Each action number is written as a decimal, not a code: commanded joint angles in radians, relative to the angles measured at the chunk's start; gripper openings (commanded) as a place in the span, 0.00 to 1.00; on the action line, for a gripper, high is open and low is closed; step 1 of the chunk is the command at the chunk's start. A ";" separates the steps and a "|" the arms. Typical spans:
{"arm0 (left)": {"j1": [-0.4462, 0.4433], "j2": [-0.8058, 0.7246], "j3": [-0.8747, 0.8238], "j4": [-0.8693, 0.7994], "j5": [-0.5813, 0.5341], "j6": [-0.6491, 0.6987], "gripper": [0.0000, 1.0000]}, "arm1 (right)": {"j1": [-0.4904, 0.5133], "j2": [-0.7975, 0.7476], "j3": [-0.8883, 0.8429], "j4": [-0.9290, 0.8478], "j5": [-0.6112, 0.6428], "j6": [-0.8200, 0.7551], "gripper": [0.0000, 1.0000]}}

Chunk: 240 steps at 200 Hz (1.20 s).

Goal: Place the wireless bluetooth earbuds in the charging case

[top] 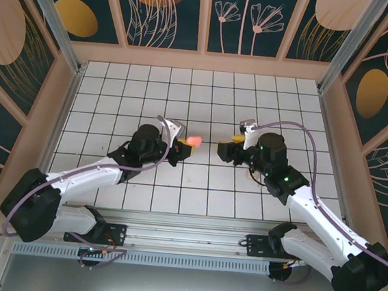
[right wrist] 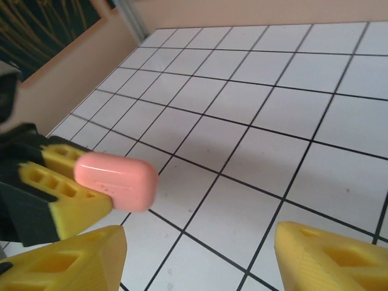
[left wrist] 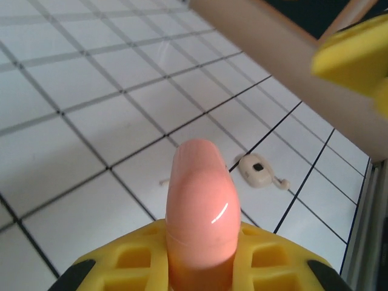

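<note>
Partly, left claw [right wrist: 90, 183] hides the charging case [right wrist: 120, 180].

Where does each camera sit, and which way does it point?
Top: above and behind, looking down at the table; left arm and right arm show.
Left wrist: on the left arm, looking along the left tool at the case it grips.
Right wrist: on the right arm, looking past the open right tool toward the left tool.
All share the case.

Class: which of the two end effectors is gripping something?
The left end effector, shut on the salmon-pink rounded plastic charging case; the right end effector stands open, with nothing between its yellow fingers.
</note>
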 commanded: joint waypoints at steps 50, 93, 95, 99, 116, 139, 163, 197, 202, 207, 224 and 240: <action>0.043 0.318 0.303 -0.271 0.170 -0.201 0.06 | -0.009 0.050 -0.007 -0.021 0.095 0.200 0.66; 0.075 0.465 0.423 -0.273 0.203 -0.246 0.06 | -0.009 0.080 -0.009 -0.020 0.093 0.204 0.66; 0.077 0.471 0.427 -0.270 0.206 -0.250 0.06 | -0.009 0.081 -0.010 -0.021 0.091 0.203 0.66; 0.080 0.484 0.436 -0.267 0.210 -0.258 0.06 | -0.009 0.082 -0.009 -0.021 0.090 0.202 0.66; 0.089 0.535 0.480 -0.273 0.230 -0.271 0.06 | -0.010 0.089 0.005 -0.039 0.097 0.174 0.66; 0.100 0.590 0.512 -0.274 0.242 -0.288 0.06 | -0.012 0.099 0.035 -0.074 0.115 0.138 0.66; 0.119 0.636 0.519 -0.238 0.261 -0.326 0.06 | -0.014 0.109 0.045 -0.078 0.114 0.128 0.66; 0.144 0.678 0.536 -0.219 0.273 -0.340 0.07 | -0.016 0.133 0.045 -0.068 0.095 0.125 0.66; 0.148 0.684 0.537 -0.213 0.274 -0.341 0.07 | -0.016 0.137 0.047 -0.066 0.094 0.125 0.66; 0.153 0.686 0.538 -0.208 0.274 -0.345 0.07 | -0.017 0.140 0.047 -0.065 0.092 0.126 0.67; 0.167 0.700 0.540 -0.188 0.272 -0.358 0.07 | -0.016 0.156 0.049 -0.062 0.085 0.127 0.67; 0.173 0.717 0.544 -0.172 0.278 -0.372 0.07 | -0.016 0.168 0.053 -0.059 0.076 0.132 0.67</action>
